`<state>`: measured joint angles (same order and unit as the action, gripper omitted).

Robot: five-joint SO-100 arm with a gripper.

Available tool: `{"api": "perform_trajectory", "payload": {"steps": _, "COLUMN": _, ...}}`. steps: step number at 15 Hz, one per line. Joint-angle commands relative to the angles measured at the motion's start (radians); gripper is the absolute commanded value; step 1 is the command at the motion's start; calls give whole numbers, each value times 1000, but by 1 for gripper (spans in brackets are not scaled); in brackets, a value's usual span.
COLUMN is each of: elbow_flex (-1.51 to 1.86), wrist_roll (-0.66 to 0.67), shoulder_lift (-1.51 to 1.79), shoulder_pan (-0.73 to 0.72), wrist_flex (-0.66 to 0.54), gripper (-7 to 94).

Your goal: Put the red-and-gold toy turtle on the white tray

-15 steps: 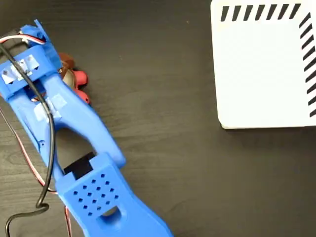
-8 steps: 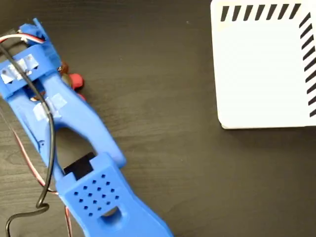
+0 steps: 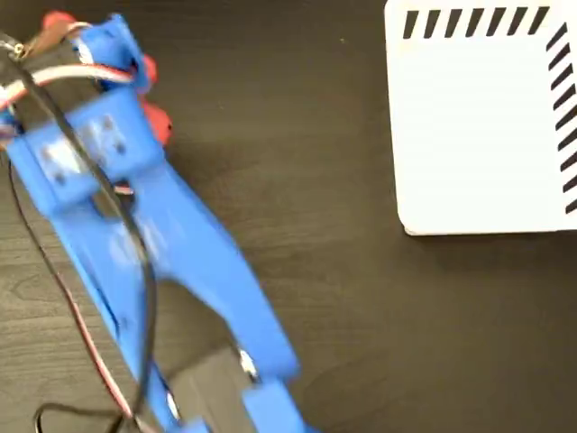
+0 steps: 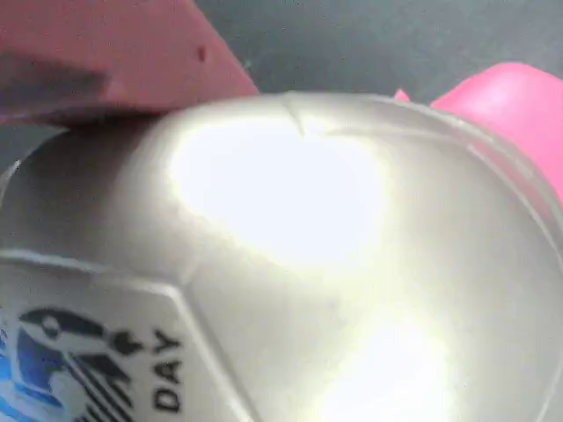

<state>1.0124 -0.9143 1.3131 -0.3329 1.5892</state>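
Blue plastic fills the left side of the fixed view: the arm [image 3: 135, 234] runs from the bottom edge up toward the top left corner, blurred, with black and red-white cables along it. Its gripper [image 3: 86, 54] sits at the upper end, seen from above, and the fingers are hidden under the wrist body, so whether they are closed on anything cannot be told. Red parts of the red-and-gold toy turtle [image 3: 158, 124] poke out around that end: one lobe just right of the wrist, another small bit higher on the same side, and one at the top left near the picture's edge. In the wrist view the turtle's shiny pale-gold shell [image 4: 290, 264] fills almost the whole picture, very close to the lens, with a dark printed mark reading "DAY" at the lower left and a pink-red limb at the upper right. The white tray [image 3: 478, 126] lies in the top right corner on the dark wood-grain table [image 3: 325, 298], well apart from the turtle and gripper.
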Motion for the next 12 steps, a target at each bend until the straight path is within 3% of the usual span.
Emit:
{"api": "perform_trajectory", "payload": {"steps": 1, "elbow_flex": 35, "wrist_roll": 69, "shoulder_lift": 192, "shoulder_pan": -6, "wrist_flex": 25, "gripper": -4}}
{"api": "perform_trajectory", "payload": {"steps": 7, "elbow_flex": 313, "wrist_roll": 680, "shoulder_lift": 552, "shoulder_pan": 247, "wrist_flex": 12, "gripper": -4}}
{"api": "perform_trajectory", "payload": {"steps": 12, "elbow_flex": 232, "wrist_roll": 1166, "shoulder_lift": 555, "shoulder_pan": 571, "wrist_flex": 32, "gripper": -4}}
